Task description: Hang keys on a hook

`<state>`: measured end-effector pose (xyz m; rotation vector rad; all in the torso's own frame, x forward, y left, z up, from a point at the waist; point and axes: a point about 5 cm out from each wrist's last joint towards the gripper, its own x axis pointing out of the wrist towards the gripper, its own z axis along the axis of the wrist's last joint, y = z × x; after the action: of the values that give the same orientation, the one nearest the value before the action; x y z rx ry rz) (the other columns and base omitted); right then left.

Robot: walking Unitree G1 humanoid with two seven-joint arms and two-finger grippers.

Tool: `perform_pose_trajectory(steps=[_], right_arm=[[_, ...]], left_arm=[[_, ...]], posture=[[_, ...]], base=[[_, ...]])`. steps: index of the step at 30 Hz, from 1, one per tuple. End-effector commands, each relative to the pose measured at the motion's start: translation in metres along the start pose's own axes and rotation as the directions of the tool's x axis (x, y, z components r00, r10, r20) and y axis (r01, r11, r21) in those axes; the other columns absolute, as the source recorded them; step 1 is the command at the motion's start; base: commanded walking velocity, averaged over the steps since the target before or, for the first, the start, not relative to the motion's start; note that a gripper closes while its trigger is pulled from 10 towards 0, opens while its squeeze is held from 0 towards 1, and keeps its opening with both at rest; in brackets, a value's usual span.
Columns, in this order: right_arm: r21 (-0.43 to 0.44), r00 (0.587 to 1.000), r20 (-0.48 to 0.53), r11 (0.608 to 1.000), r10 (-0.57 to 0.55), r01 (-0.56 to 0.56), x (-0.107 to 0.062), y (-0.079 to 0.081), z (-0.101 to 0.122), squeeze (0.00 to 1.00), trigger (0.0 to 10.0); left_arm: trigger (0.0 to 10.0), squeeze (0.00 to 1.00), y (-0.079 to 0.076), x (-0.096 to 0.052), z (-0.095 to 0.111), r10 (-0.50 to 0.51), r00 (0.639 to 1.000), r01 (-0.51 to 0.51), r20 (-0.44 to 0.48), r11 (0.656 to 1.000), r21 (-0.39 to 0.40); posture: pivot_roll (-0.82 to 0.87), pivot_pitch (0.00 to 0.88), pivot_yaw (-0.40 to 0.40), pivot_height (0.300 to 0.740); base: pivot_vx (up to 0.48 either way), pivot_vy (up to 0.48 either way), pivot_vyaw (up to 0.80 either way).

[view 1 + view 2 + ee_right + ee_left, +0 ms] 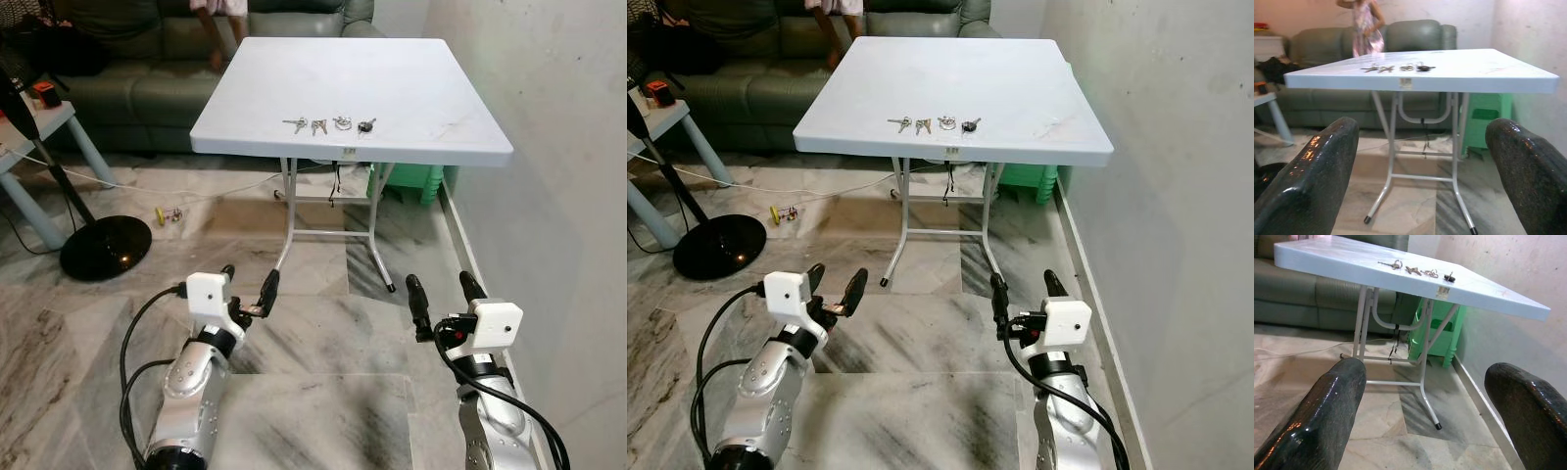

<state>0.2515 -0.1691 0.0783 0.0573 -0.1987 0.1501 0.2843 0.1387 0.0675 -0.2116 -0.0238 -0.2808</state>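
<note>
Four small key bunches [328, 124] lie in a row; both pincers [249, 291] [441, 289] wide.

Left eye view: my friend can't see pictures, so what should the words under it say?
Four small sets of keys lie in a row near the front edge of a white folding table beside a wall. Below, above the marble floor, the robot's left gripper and right gripper are both open and empty. A green sofa stands behind the table.

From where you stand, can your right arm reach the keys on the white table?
Probably not yet. The right gripper is at about table height, well short of the keys on the white table. Nothing blocks the way; stepping closer should do.
</note>
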Motion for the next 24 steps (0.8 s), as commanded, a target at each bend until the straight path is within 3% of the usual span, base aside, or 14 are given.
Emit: perform_pose_trajectory(steps=[1,10,24], right_arm=[[-0.013,1.0,-0.021,1.0,0.022,-0.022,-0.0032,0.0023,-0.0007,0.0,10.0],[0.008,1.0,-0.023,1.0,0.017,-0.017,0.0018,0.0069,0.0026,0.0,10.0],[0.016,1.0,-0.023,1.0,0.018,-0.018,0.0048,0.0082,0.0043,0.0,10.0]], left_arm=[[10.0,0.0,0.0002,-0.0037,0.0006,-0.006,1.0,0.006,-0.01,1.0,-0.007],[10.0,0.0,0.0032,-0.0059,-0.0006,0.006,0.999,-0.007,-0.037,1.0,-0.014],[10.0,0.0,-0.0028,-0.0014,-0.0017,-0.021,0.998,0.019,-0.059,1.0,-0.024]], posture=[[0.11,0.053,0.006,0.74],[0.12,0.04,0.003,0.74],[0.12,0.028,0.006,0.74]], base=[[0.0,0.0,0.0],[0.0,0.0,0.0],[0.304,0.0,0.0]])
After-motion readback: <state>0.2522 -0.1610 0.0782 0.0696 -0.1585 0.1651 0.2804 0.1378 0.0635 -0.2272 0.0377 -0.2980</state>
